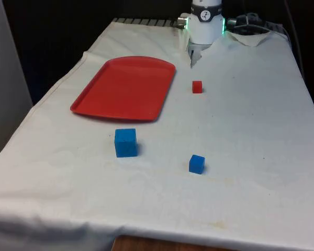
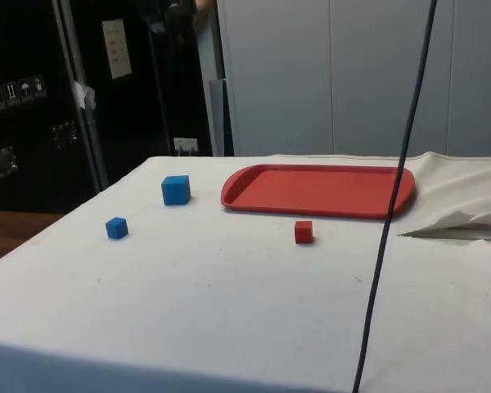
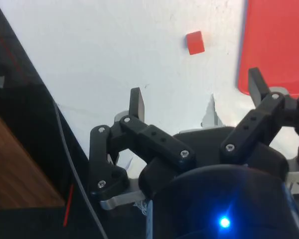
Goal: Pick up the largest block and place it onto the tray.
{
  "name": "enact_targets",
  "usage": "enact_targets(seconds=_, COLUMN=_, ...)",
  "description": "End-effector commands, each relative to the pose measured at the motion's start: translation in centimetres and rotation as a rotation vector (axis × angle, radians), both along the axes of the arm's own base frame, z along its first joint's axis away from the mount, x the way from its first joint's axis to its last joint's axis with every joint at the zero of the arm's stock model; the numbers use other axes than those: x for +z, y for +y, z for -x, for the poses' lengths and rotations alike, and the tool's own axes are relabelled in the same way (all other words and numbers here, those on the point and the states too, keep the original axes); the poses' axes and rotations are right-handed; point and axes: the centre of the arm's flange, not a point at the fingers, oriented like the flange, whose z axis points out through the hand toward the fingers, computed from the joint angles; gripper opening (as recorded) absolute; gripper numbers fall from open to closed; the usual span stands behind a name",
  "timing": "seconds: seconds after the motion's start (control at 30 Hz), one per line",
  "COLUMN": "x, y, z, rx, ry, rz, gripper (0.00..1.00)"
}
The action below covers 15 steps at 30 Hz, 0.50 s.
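The red tray (image 1: 125, 89) lies flat on the white cloth (image 1: 240, 130) and carries no readable writing. The gripper (image 3: 197, 97) hangs above the cloth past the tray's far corner, jaws spread wide, holding nothing. The big blue block (image 1: 125, 142) sits just off the tray's near edge; the small blue block (image 1: 197, 163) and the red block (image 1: 197, 87) lie farther off

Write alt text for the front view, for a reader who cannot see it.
A red tray lies empty on a white-clothed table, with three blocks on the cloth around it: a large blue block just in front of the tray, a small blue block nearer the camera, and a small red block to the tray's right. The robot's base stands at the far end.
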Motion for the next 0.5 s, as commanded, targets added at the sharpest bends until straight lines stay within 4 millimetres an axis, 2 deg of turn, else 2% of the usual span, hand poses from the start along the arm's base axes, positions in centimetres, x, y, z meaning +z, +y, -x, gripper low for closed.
enact_targets(seconds=0.0, x=0.0, y=0.0, z=-0.3, rx=0.002, ry=-0.001, rz=-0.005, gripper=1.00)
enact_targets(seconds=0.33, x=-0.4, y=-0.2, z=-2.6, rx=0.008, ry=-0.016, rz=0.011, gripper=1.00)
enact_targets(seconds=0.37, x=-0.2, y=-0.1, z=-2.2, rx=0.007, ry=-0.022, rz=0.017, gripper=1.00)
enact_targets(seconds=0.47, x=-0.6, y=-0.3, z=-3.4, rx=0.011, ry=-0.021, rz=0.015, gripper=1.00)
